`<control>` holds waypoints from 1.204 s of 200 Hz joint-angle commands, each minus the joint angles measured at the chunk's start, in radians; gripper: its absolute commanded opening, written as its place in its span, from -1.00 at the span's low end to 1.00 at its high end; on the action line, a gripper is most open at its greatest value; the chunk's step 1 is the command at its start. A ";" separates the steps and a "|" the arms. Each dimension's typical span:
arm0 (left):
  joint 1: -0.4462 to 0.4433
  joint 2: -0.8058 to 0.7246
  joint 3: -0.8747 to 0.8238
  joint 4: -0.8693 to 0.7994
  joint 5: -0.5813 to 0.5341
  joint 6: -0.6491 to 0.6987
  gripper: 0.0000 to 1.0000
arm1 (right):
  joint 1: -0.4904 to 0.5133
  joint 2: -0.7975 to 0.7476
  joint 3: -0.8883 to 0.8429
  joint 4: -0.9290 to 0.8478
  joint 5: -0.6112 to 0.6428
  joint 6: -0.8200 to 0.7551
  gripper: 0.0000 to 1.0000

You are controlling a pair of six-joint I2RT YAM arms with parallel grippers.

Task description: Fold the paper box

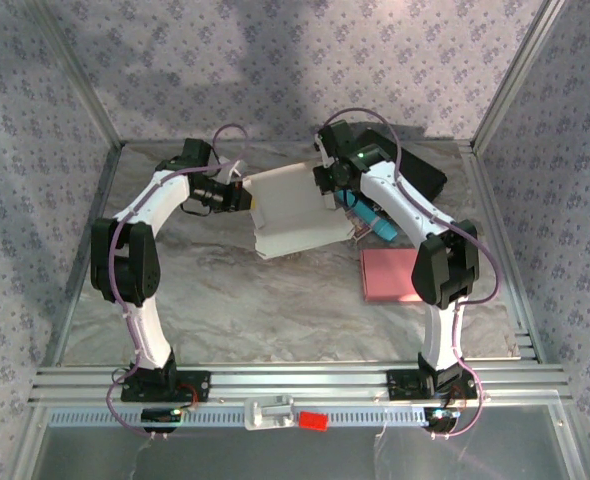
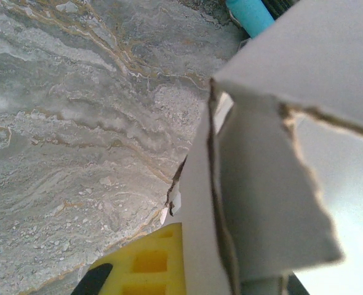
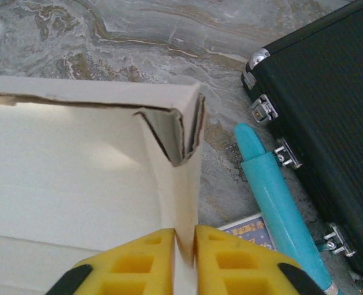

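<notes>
My right claw (image 3: 184, 246) is opening around the box (image 3: 77, 172) wall, bottom centre of its wrist view. My left claw (image 1: 243, 196) pinches the opposite edge. The box sits upper centre of the top view. Walls stand and one corner is tucked (raggedly), but the rest looks unfinished. Nothing lies inside it that I can see. The black case (image 3: 329, 123), at right, is closed.
</notes>
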 commanded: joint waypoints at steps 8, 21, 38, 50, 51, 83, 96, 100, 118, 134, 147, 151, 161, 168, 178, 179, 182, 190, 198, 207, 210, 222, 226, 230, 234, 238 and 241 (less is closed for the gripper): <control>-0.007 -0.005 0.044 -0.011 0.031 0.019 -1.00 | 0.001 0.001 -0.020 -0.029 -0.038 0.003 -0.60; -0.007 -0.004 0.048 -0.013 0.030 0.019 -1.00 | -0.003 0.007 -0.017 -0.033 -0.039 0.006 -0.58; -0.007 -0.002 0.048 -0.013 0.030 0.020 -1.00 | -0.007 0.016 -0.010 -0.041 -0.043 0.006 -0.52; -0.007 -0.002 0.048 -0.012 0.030 0.021 -1.00 | -0.012 0.020 -0.008 -0.043 -0.048 0.008 -0.50; -0.008 -0.002 0.048 -0.012 0.030 0.020 -1.00 | -0.012 0.021 -0.008 -0.044 -0.048 0.008 -0.50; -0.007 -0.001 0.049 -0.014 0.029 0.020 -1.00 | -0.021 0.023 -0.013 -0.044 -0.092 0.006 -0.46; -0.007 0.002 0.052 -0.015 0.032 0.020 -1.00 | -0.021 0.024 -0.017 -0.047 -0.094 0.006 -0.44; -0.007 0.002 0.055 -0.015 0.032 0.019 -1.00 | -0.022 0.025 -0.020 -0.045 -0.095 0.006 -0.44; -0.007 0.005 0.057 -0.015 0.033 0.019 -1.00 | -0.028 0.022 -0.032 -0.044 -0.096 0.008 -0.43; -0.007 0.007 0.060 -0.015 0.036 0.020 -1.00 | -0.032 0.025 -0.034 -0.044 -0.091 0.009 -0.43; -0.008 0.009 0.061 -0.017 0.036 0.019 -1.00 | -0.033 0.032 -0.028 -0.047 -0.081 0.011 -0.41; -0.008 0.010 0.061 -0.017 0.038 0.018 -1.00 | -0.033 0.036 -0.024 -0.047 -0.079 0.013 -0.41; -0.008 0.011 0.061 -0.017 0.039 0.019 -1.00 | -0.033 0.045 -0.010 -0.053 -0.072 0.012 -0.40; -0.008 0.011 0.061 -0.017 0.037 0.019 -1.00 | -0.032 0.052 -0.001 -0.056 -0.065 0.012 -0.41; -0.008 0.013 0.061 -0.017 0.038 0.019 -1.00 | -0.028 0.063 0.019 -0.066 -0.048 0.013 -0.43; -0.008 0.013 0.061 -0.017 0.037 0.019 -1.00 | -0.027 0.065 0.021 -0.067 -0.046 0.014 -0.44; -0.008 0.013 0.061 -0.017 0.038 0.020 -1.00 | -0.026 0.068 0.029 -0.071 -0.036 0.016 -0.46; -0.008 0.013 0.061 -0.017 0.036 0.020 -1.00 | -0.017 0.080 0.051 -0.086 0.002 0.020 -0.59; -0.010 0.014 0.063 -0.017 0.032 0.018 -1.00 | -0.007 0.094 0.075 -0.105 0.039 0.027 -0.66; -0.010 0.014 0.062 -0.018 0.026 0.017 -1.00 | 0.008 0.116 0.108 -0.139 0.100 0.043 -0.76; -0.010 0.014 0.063 -0.018 0.022 0.017 -1.00 | 0.013 0.121 0.120 -0.156 0.127 0.052 -0.81; -0.013 0.016 0.064 -0.019 0.013 0.012 -1.00 | 0.027 0.152 0.169 -0.224 0.222 0.089 -0.97; -0.013 0.016 0.064 -0.020 0.012 0.010 -1.00 | 0.032 0.162 0.184 -0.242 0.258 0.104 -1.00; -0.014 0.016 0.064 -0.018 0.010 0.008 -1.00 | 0.035 0.171 0.197 -0.266 0.281 0.119 -1.00; -0.016 0.016 0.064 -0.018 0.008 0.006 -1.00 | 0.039 0.178 0.207 -0.282 0.295 0.133 -1.00; -0.017 0.016 0.063 -0.019 0.005 0.005 -1.00 | 0.041 0.183 0.217 -0.299 0.309 0.146 -1.00; -0.019 0.016 0.066 -0.018 0.003 0.003 -1.00 | 0.042 0.188 0.223 -0.309 0.325 0.156 -1.00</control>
